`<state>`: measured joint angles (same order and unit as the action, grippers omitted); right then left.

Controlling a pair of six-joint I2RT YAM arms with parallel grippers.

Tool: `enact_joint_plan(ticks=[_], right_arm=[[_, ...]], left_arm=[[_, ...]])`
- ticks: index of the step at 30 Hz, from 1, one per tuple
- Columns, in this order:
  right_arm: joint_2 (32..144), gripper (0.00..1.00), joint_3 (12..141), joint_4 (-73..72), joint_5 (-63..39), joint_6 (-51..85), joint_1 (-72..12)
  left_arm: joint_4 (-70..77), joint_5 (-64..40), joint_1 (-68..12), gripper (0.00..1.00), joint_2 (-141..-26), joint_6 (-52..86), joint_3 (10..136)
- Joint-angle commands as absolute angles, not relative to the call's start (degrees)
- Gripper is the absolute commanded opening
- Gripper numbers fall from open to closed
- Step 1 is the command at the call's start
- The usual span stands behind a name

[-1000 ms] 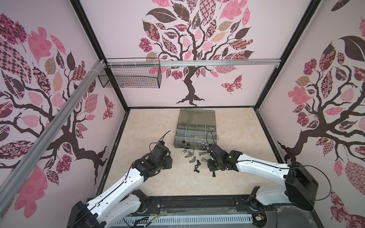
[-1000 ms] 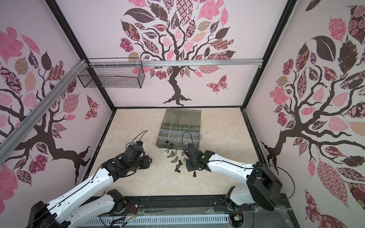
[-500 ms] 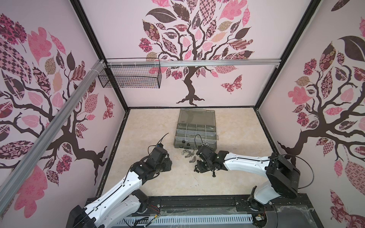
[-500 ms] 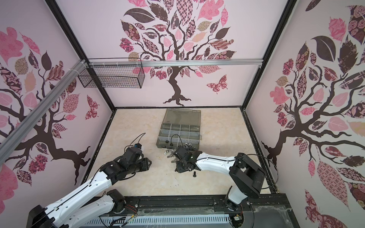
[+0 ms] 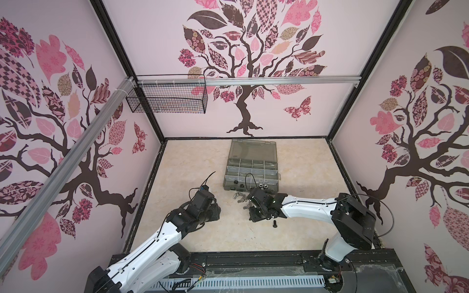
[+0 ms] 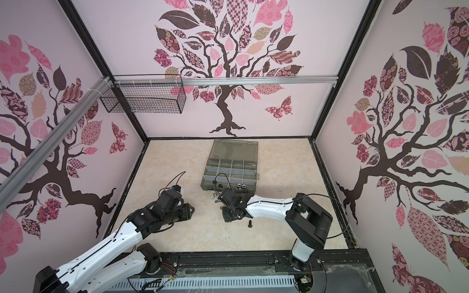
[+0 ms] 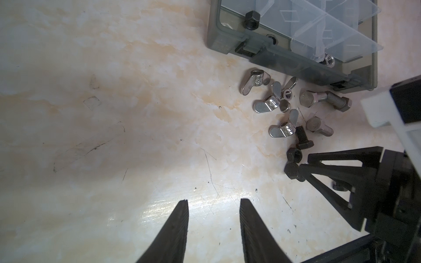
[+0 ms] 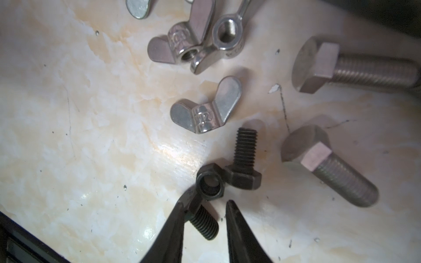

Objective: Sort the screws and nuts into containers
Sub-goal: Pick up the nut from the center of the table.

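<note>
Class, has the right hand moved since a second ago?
Yes. The right hand slid leftward, from near the right front corner of the organizer case to its mid-front.

Screws [image 7: 328, 100] and nuts [image 7: 254, 83] on table [image 7: 114, 113], before containers [image 7: 284, 60]

Black nut [image 8: 210, 184] seemingly crowds right pincer [image 8: 205, 202]; left-side tabletop [image 5: 177, 165] free.

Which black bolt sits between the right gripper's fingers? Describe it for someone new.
Start at the grey organizer case; loose hardware lies on the table beside it. The short black bolt lies between the right gripper's open fingers; its twin lies beyond the fingertips.
</note>
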<state>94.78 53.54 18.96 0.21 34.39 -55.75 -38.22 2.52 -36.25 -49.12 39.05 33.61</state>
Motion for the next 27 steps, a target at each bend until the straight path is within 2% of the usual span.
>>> enact_joint_plan(ticks=[1,18,27], right_arm=[[97.3,0.34,56.1,20.1,1.1,34.6,-56.3],[96.8,0.37,57.5,24.1,7.0,34.4,-56.9],[99.5,0.38,58.0,22.4,5.9,35.4,-56.8]], left_arm=[[-37.9,2.2,-36.1,0.41,-48.5,39.3,31.7],[-37.4,2.6,-36.1,0.41,-48.0,39.8,31.2],[-37.2,1.8,-36.1,0.42,-49.3,39.5,31.4]])
